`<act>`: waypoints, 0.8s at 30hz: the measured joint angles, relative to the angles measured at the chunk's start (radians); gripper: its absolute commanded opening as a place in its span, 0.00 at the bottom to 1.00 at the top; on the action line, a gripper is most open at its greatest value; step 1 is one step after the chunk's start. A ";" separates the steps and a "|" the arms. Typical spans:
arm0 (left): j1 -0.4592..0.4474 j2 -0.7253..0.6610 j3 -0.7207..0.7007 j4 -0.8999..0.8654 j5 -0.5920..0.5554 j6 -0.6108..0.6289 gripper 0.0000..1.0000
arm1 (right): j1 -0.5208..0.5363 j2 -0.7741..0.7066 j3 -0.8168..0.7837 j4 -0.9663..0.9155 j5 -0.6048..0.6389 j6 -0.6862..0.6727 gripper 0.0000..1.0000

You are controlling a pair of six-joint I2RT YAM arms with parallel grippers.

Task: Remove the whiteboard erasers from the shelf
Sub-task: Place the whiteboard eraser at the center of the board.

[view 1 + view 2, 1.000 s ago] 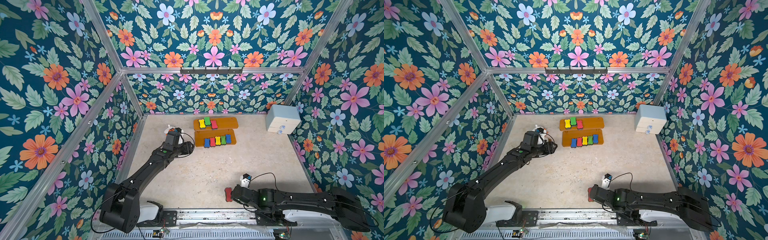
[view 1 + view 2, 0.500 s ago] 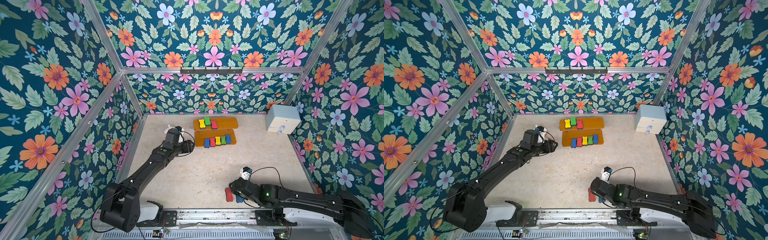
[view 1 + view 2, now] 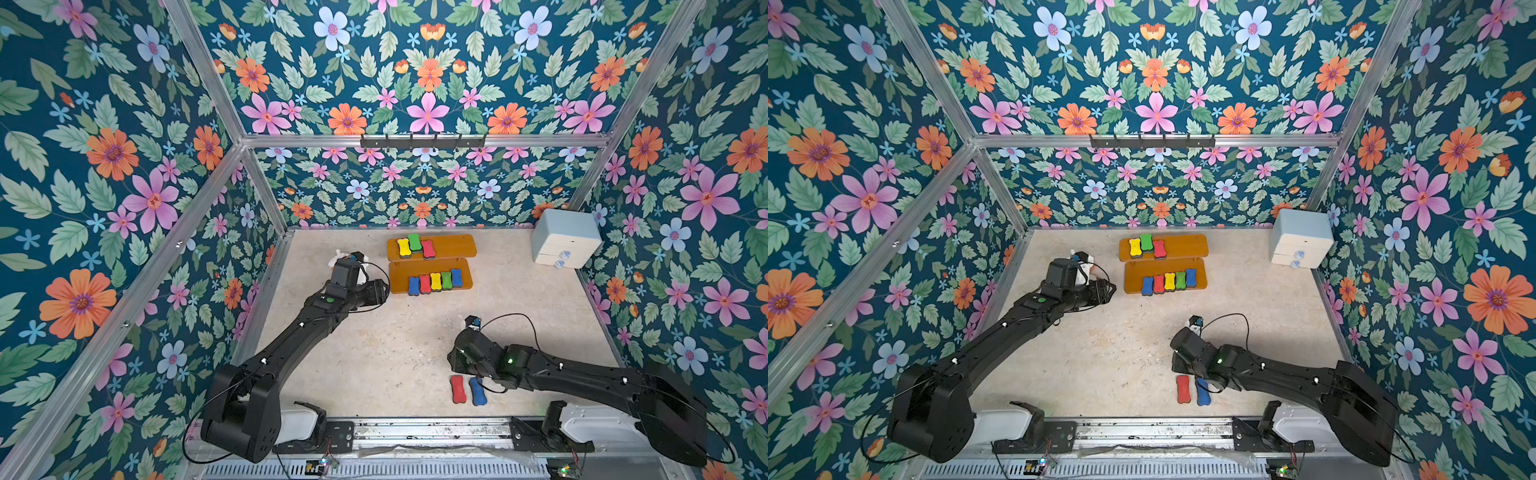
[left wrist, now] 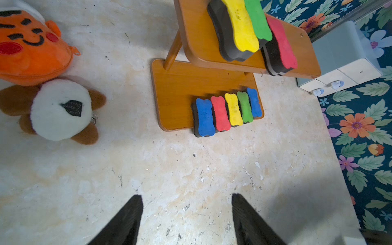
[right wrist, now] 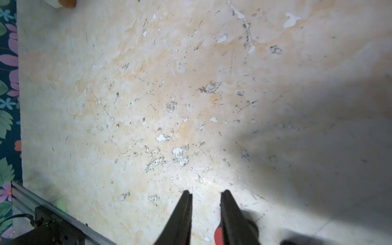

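Eight whiteboard erasers (image 3: 435, 281) sit on the shelf (image 3: 453, 247), upper centre of both top views. A red eraser (image 3: 457, 389) and a blue eraser (image 3: 478, 391) lie side by side on the tabletop (image 3: 395, 353), low centre. The left hand (image 4: 185, 196) gapes wide and empty. The right hand (image 5: 206, 193) is narrowly parted, holding nothing.

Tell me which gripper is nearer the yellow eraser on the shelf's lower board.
Left. The left gripper hangs open just beside the shelf, facing the yellow eraser; the right gripper is across the table, near the front rail.
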 measured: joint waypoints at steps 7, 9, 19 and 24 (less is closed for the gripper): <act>0.000 0.000 0.000 0.000 0.000 0.000 0.71 | 0.000 0.046 -0.038 0.024 -0.064 -0.020 0.17; 0.000 0.000 -0.001 0.000 0.000 0.000 0.71 | 0.003 0.045 -0.053 0.030 -0.074 -0.020 0.17; 0.000 -0.003 -0.005 0.000 -0.001 0.001 0.72 | 0.036 0.024 -0.077 0.043 -0.095 0.007 0.17; 0.000 -0.003 -0.004 0.000 -0.001 0.001 0.72 | 0.044 -0.004 -0.092 0.041 -0.095 0.029 0.17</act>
